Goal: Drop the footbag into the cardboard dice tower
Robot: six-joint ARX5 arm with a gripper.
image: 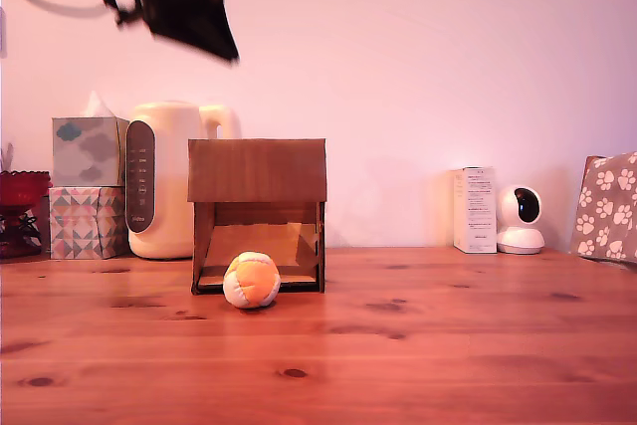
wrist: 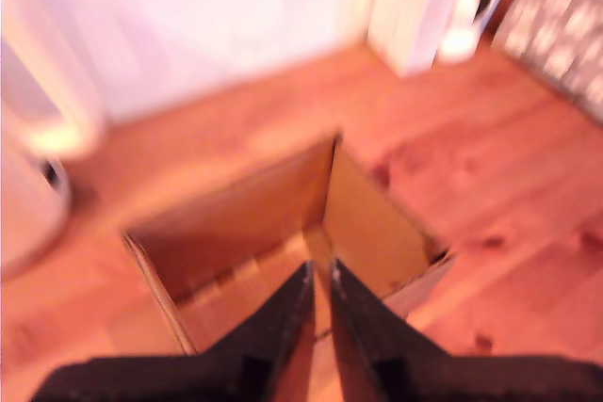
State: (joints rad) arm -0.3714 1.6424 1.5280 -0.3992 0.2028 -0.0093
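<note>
While jaws nearly shut hold nothing, footbag [image: 251, 280] far below, touching dice tower [image: 258, 170].

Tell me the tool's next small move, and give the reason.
Probably lower the tool toward the table in front of the cardboard dice tower and open it to pick up the footbag. The footbag lies on the wood at the tower's open lower front, while the tool is high above, its fingers nearly together with nothing between them, looking down into the tower's open top.
</note>
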